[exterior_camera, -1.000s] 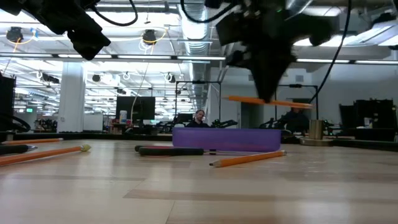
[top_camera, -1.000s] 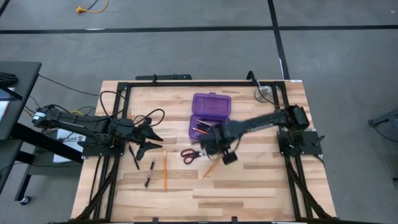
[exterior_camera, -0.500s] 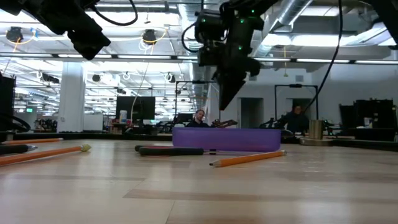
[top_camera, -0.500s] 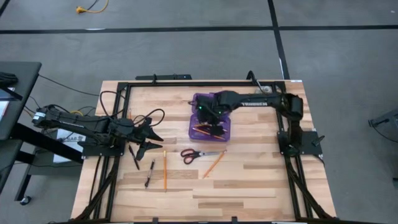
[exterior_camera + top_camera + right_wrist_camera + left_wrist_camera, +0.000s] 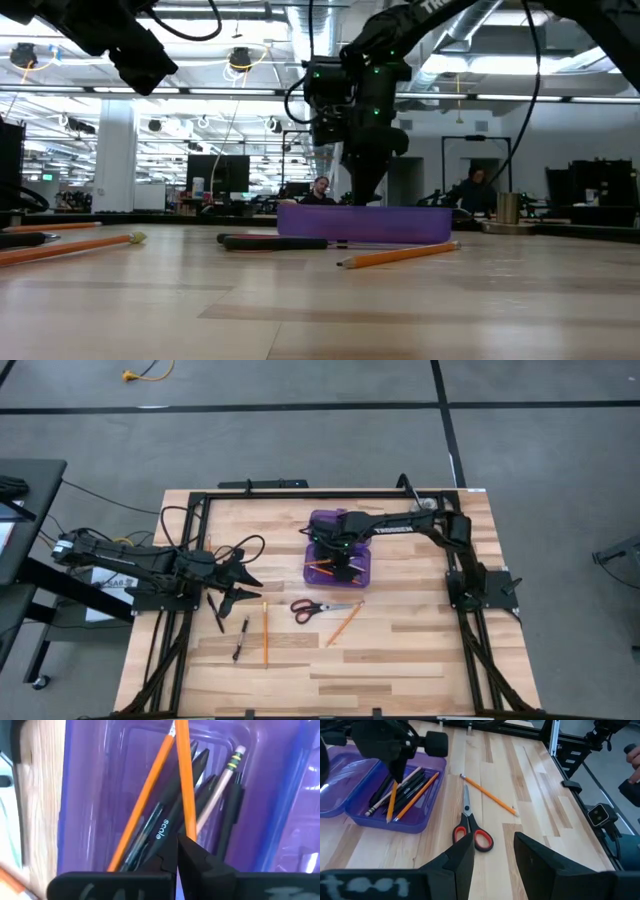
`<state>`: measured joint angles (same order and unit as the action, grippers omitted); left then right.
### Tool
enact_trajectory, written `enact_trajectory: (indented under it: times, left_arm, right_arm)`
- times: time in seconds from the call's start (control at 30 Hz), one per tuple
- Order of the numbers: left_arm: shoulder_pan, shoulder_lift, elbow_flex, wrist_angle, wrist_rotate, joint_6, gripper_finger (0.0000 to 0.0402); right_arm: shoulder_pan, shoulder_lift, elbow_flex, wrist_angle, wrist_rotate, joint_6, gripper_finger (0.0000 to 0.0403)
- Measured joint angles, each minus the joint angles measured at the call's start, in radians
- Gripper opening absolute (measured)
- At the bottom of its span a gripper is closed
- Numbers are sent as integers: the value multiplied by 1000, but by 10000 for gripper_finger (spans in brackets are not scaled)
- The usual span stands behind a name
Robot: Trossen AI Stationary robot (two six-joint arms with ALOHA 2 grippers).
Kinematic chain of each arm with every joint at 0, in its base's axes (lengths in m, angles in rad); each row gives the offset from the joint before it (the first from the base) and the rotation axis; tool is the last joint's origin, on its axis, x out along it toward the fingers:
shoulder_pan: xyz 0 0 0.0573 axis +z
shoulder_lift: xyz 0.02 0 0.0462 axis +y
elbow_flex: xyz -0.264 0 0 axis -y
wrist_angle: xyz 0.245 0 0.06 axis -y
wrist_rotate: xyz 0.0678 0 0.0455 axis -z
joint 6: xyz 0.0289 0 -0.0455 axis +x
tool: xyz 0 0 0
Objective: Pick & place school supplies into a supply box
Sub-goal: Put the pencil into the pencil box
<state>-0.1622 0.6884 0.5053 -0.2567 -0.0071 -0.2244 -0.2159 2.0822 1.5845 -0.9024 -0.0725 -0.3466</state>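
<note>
Right end effector [image 5: 345, 563] hangs low over the open purple box [image 5: 313, 573], its fingers pinched on an orange pencil [image 5: 184, 775] whose far end already dips among the pens and pencils lying in the tray. The wrist view shows the fingertips nearly touching around the shaft. Left end effector [image 5: 232, 582] waits spread above the counter [image 5: 400, 660] near its left side.

By my reading the task is about half done: several pens and pencils lie in the box, and this pencil only needs letting go. Still out on the counter are the scissors [image 5: 316, 607] just in front of the box, a pencil [image 5: 343, 626] beside them, another pencil [image 5: 265, 633] and two black pens [image 5: 240, 638] nearer the left arm.

Room is tight inside the tray, with its walls close on either side of the fingers. The counter in front is mostly bare, and the black frame rails run along its edges.
</note>
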Motion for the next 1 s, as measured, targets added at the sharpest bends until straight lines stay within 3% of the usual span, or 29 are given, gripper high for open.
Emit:
enact_trajectory:
  times: [0.3,0.5,0.73,1.0]
  left_arm:
    - [0,0,0,0,-1,4,128]
    - [0,0,0,0,-1,3,128]
    - [0,0,0,0,-1,3,128]
    - [0,0,0,-1,0,3,128]
  right_arm:
    - [17,-2,21,2,29,25,3]
    - [39,-3,52,-4,61,32,51]
    - [65,-4,109,-169,101,26,108]
    - [140,-12,134,-328,97,33,125]
